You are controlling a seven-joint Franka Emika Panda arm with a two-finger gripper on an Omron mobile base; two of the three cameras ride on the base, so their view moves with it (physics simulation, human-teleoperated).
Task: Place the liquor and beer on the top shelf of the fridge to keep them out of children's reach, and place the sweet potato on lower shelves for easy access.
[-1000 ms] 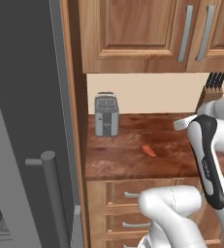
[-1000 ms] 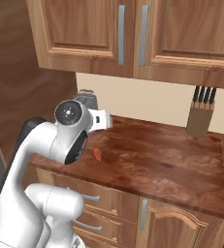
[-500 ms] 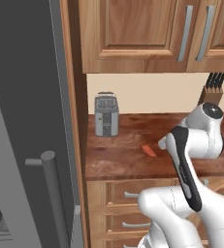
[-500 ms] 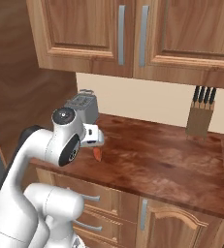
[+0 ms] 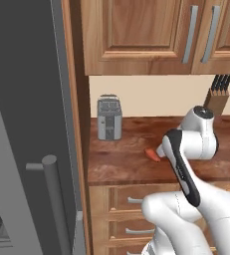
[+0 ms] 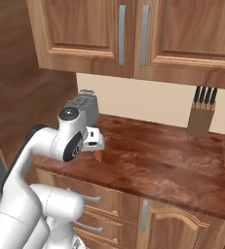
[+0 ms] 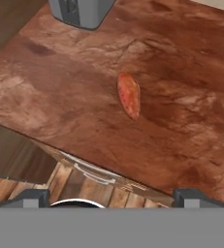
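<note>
The sweet potato (image 7: 129,95), a small orange-red tapered root, lies on the wooden counter (image 7: 191,72) a little in from its front edge. It also shows beside my hand as the sweet potato (image 6: 99,155) and past my forearm as the sweet potato (image 5: 153,155). My gripper (image 7: 112,201) hangs over the counter's front edge, short of the root and apart from it. Its fingertips (image 7: 33,197) stand wide open with nothing between them. The grey fridge (image 5: 22,99) with its round door handle (image 5: 51,199) stands at the left. The liquor, the beer and the shelves are out of view.
A grey toaster (image 5: 109,117) stands at the back left of the counter, also seen as the toaster (image 6: 82,104). A knife block (image 6: 201,114) stands at the back right. Wall cabinets (image 6: 133,34) hang overhead and drawers (image 5: 131,199) run below the counter.
My arm has swung down and to the left, bringing the hand from well right of the sweet potato to just in front of it. The sweet potato and toaster have not moved.
</note>
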